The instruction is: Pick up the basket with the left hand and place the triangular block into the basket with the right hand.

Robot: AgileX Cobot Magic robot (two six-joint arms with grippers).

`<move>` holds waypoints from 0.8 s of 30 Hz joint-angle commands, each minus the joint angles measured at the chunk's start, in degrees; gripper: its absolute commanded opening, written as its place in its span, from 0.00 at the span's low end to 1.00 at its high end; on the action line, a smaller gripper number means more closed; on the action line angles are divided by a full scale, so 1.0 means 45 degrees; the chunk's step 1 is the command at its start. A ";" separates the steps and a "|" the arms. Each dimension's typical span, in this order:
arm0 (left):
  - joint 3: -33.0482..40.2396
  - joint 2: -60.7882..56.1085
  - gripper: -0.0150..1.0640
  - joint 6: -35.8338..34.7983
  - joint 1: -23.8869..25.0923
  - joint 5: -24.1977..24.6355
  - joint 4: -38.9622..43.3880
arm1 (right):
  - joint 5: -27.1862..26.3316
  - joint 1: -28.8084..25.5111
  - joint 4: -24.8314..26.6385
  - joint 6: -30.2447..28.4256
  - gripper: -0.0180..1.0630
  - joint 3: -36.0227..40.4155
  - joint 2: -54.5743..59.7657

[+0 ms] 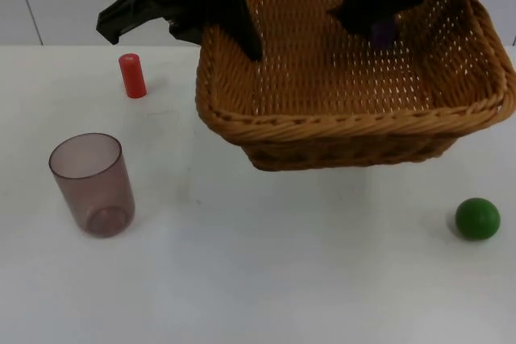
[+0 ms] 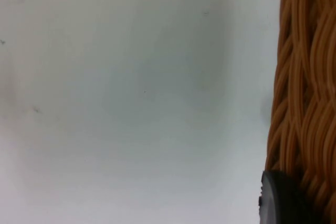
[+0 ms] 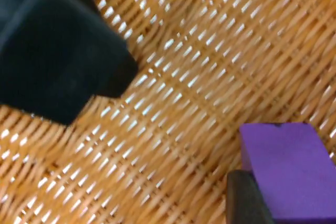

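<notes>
A woven wicker basket (image 1: 355, 122) hangs tilted above the white table. My left gripper (image 1: 244, 36) is shut on its left rim. In the left wrist view the basket's rim (image 2: 304, 77) runs beside a black fingertip (image 2: 278, 200), with bare table below. My right gripper (image 1: 377, 23) hovers over the inside of the basket, shut on a purple block (image 1: 384, 32). In the right wrist view the purple block (image 3: 289, 169) sits against a black fingertip (image 3: 247, 200), just above the basket's woven floor (image 3: 184, 103). The block's shape is partly hidden.
A red cylinder (image 1: 132, 75) stands at the back left of the table (image 1: 266, 279). A translucent brownish cup (image 1: 93, 184) stands at the left. A green ball (image 1: 477, 218) lies at the right edge.
</notes>
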 commanded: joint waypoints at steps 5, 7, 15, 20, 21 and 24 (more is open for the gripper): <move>-0.0125 -0.0235 0.01 -0.0015 -0.0083 -0.0266 -0.0364 | 0.0226 0.0076 -0.0295 0.0039 0.06 0.0053 -0.0099; -0.0125 -0.0235 0.01 -0.0015 -0.0083 -0.0214 -0.0364 | 0.0202 0.0076 -0.0295 0.0039 0.17 0.0053 -0.0099; -0.0125 -0.0235 0.01 -0.0015 -0.0083 -0.0108 -0.0488 | 0.0052 0.0076 -0.0245 -0.0350 0.88 0.0053 -0.0099; -0.0125 -0.0235 0.01 -0.0015 -0.0083 -0.0108 -0.0488 | 0.0033 0.0076 -0.0245 -0.0454 0.99 0.0053 -0.0154; -0.0125 -0.0235 0.01 -0.0015 -0.0083 -0.0108 -0.0488 | 0.0033 0.0076 -0.0245 -0.0532 0.99 0.0053 -0.0214; -0.0125 -0.0235 0.01 -0.0015 -0.0083 -0.0108 -0.0488 | -0.0164 0.0076 -0.0210 -0.0674 0.99 0.0053 -0.0504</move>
